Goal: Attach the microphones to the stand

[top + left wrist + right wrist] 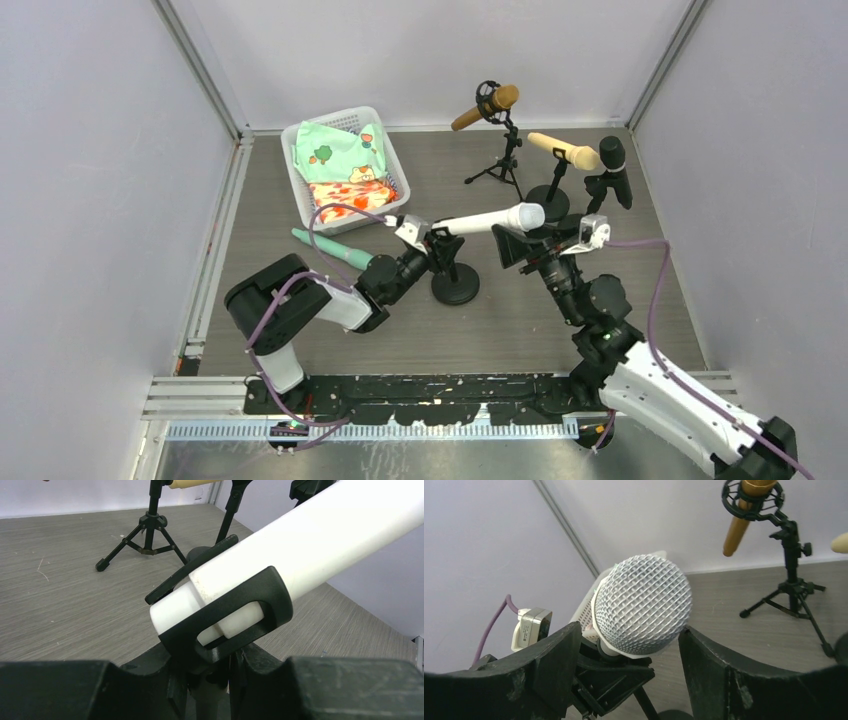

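A white microphone (490, 220) with a mesh head (641, 610) lies tilted in the black clip (235, 615) of a round-base stand (455, 287). My left gripper (432, 243) is shut on the stand's post (212, 700) just below the clip. My right gripper (520, 243) is open, its fingers (549, 665) on either side of the mesh head; the right finger is close to it. A teal microphone (335, 250) lies loose on the table behind my left arm.
A gold microphone (487, 103) sits on a tripod stand at the back. A beige microphone (565, 151) sits on a round-base stand. A black microphone (613, 160) sits on a small tripod at the right. A white basket (300, 190) of cloths stands at the back left.
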Robot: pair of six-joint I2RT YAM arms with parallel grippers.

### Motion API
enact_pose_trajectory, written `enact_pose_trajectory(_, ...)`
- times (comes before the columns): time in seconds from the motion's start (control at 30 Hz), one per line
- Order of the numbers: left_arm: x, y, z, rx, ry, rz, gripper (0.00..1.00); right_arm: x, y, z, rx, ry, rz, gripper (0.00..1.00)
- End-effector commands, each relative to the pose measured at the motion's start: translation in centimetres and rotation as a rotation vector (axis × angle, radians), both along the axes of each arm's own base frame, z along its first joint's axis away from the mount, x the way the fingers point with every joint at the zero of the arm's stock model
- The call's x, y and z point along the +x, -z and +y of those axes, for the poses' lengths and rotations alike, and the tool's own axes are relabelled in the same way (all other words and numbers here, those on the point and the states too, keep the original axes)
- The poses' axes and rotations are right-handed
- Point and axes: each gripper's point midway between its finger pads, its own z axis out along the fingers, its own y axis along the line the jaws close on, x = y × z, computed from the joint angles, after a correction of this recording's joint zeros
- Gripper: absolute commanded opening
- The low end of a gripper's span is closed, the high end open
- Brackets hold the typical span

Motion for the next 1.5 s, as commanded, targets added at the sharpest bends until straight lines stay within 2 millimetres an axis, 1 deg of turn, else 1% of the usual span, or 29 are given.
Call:
enact_pose_trajectory(0.0,-0.4,-3.7,0.8,-0.085,0.007,-0.078,0.0,-0.7,1.7,-2.1,-0.08,0.067,0.204,0.76)
enact_pose_trajectory(0.17,-0.7,-3.8,0.9,-0.054,0.065,-0.115,0.0,-2.3,0.9,-4.1,-0.123,0.099,0.311,0.77)
enact_pose_trajectory(0.2,-1.0,-3.8,0.8,-0.044,0.091,-0.127,0.0,-2.7,-0.1,-4.3,-0.123,0.096,0.32,0.77)
enact_pose_trajectory(0.3,-1.1,-3.9,1.2,-0.027,0.123,-0.15,0.0,-3.4,-1.5,-4.2,-0.144,0.07,0.381,0.77)
enact_pose_trajectory(0.37,-1.2,-3.9,1.4,-0.017,0.143,-0.159,0.0,-3.8,-2.4,-3.5,-0.159,0.032,0.454,0.78)
enact_pose_trajectory(0.47,-1.1,-3.8,2.0,0.0,0.162,-0.168,0.0,-3.9,-2.8,-2.4,-0.204,-0.002,0.552,0.83)
enact_pose_trajectory(0.57,-0.8,-3.7,2.8,0.002,0.172,-0.165,0.0,-3.8,-3.1,-1.6,-0.206,-0.031,0.592,0.84)
enact_pose_trajectory(0.7,-0.6,-3.5,3.3,0.008,0.191,-0.158,0.0,-4.7,-3.5,1.1,-0.22,-0.181,0.637,0.85)
enact_pose_trajectory(0.77,-0.6,-3.5,3.3,0.012,0.202,-0.16,0.0,-4.9,-3.4,1.5,-0.223,-0.2,0.668,0.85)
enact_pose_trajectory(0.93,-0.7,-3.5,3.3,0.018,0.22,-0.167,0.0,-4.6,-3.0,0.8,-0.241,-0.163,0.7,0.85)
enact_pose_trajectory(1.03,-1.0,-3.5,3.2,0.017,0.241,-0.177,0.0,-4.7,-2.3,1.6,-0.248,-0.218,0.728,0.83)
enact_pose_trajectory(1.17,-1.0,-3.4,3.1,0.015,0.258,-0.174,0.0,-4.6,-2.1,2.7,-0.23,-0.283,0.728,0.76)
enact_pose_trajectory(1.3,-1.2,-3.5,2.9,0.012,0.272,-0.175,0.0,-3.9,-2.3,3.2,-0.22,-0.301,0.697,0.64)
enact_pose_trajectory(1.47,-1.3,-3.4,2.8,0.012,0.283,-0.176,0.0,-2.8,-1.9,3.7,-0.231,-0.302,0.692,0.64)
